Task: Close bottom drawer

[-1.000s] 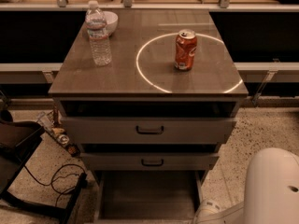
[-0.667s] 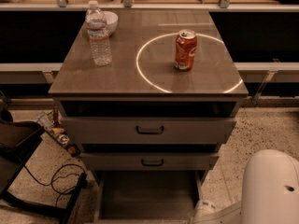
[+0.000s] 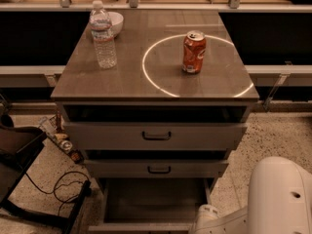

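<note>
Camera view is showing the bottom drawer [image 3: 156, 204] pulled out at 6 o'clock, arm [image 3: 280, 199] sitting at 5 o'clock with the gripper lying below frame, state impossible to tell; I'm judging a centred, square push on its front toward 12 o'clock is working best.

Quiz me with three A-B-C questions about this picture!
1. Where is the orange soda can? A. inside the white ring B. in a bowl C. on the floor
2. How many drawer handles show? A. one B. two C. four
3. The bottom drawer is: A. pulled out B. shut C. gone
Answers: A, it stands within the ring on the cabinet top; B, two dark bars; A, its tray is exposed. The gripper is out of view; only the white arm shows at lower right.
</note>
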`<move>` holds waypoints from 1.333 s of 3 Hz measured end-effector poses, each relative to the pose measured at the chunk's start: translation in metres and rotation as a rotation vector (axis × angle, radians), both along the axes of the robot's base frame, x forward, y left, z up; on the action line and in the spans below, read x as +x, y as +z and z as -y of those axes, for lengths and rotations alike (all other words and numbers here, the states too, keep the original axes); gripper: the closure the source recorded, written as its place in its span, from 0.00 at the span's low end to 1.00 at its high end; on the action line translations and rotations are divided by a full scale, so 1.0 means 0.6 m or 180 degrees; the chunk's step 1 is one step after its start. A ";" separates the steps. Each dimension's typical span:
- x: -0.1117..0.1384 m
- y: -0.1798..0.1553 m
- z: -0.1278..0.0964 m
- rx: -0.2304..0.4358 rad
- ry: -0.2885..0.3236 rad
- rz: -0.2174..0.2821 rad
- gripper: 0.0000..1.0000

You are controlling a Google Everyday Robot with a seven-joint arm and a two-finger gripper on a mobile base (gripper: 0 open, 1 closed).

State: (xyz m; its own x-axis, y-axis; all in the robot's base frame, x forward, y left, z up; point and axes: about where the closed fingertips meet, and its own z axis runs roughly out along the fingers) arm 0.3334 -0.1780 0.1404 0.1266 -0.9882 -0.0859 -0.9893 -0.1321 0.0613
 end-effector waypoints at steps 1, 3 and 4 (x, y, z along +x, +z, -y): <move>0.038 0.006 -0.002 -0.0087 -0.0006 0.0106 1.00; 0.134 0.027 -0.054 -0.0133 0.0174 0.0377 1.00; 0.172 0.016 -0.086 -0.0100 0.0291 0.0445 1.00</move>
